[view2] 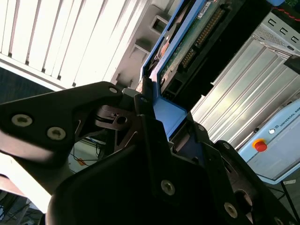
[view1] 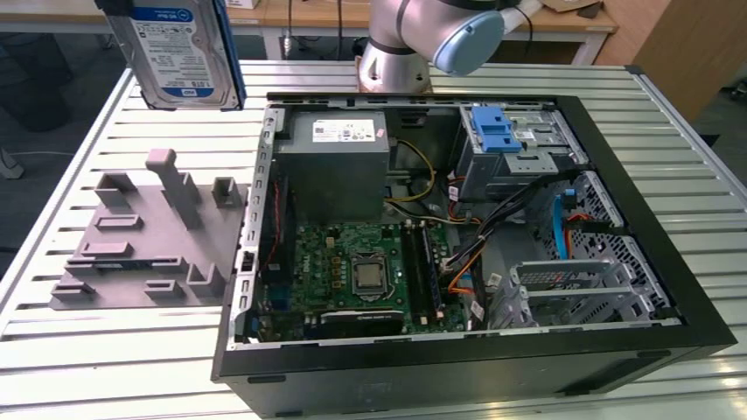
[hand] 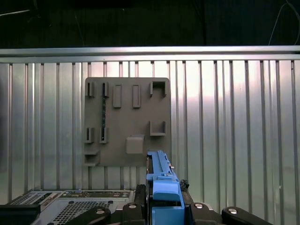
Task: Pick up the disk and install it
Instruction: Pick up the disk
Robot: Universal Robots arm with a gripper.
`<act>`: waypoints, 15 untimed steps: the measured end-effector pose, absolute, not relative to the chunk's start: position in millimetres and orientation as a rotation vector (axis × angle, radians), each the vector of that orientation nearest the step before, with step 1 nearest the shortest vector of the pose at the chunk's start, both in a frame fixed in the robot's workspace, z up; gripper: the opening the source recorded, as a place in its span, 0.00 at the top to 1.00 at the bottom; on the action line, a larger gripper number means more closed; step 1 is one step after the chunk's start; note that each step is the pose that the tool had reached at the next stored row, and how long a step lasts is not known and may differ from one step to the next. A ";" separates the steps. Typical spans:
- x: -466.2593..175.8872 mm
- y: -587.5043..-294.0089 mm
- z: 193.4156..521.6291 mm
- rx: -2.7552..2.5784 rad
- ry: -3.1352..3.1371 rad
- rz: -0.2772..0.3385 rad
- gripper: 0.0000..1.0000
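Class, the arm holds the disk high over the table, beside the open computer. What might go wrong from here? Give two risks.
1. The hand seems to grip the disk by its blue carrier's end alone. A slip would likely drop it onto the grey fixture below.
2. Loose cables run beside the drive cage. The disk might snag them on the way in.

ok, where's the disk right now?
The disk is held aloft in the end effector, at the exterior view's upper left, above the grey holder plate and left of the open computer case.
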State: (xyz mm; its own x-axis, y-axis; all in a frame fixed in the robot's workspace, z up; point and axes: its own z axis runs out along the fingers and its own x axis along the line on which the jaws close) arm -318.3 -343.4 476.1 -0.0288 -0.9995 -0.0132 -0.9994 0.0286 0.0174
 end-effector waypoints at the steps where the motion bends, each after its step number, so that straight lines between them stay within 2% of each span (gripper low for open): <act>1: -317.7 -343.4 476.2 2.187 -2.251 -0.034 0.63; 15: -309.1 -343.4 476.2 2.187 -2.251 -0.034 0.63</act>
State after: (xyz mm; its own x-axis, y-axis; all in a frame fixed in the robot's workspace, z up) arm -309.1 -343.4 476.2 -0.0288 -0.9995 -0.0132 -0.9994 0.0286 0.0174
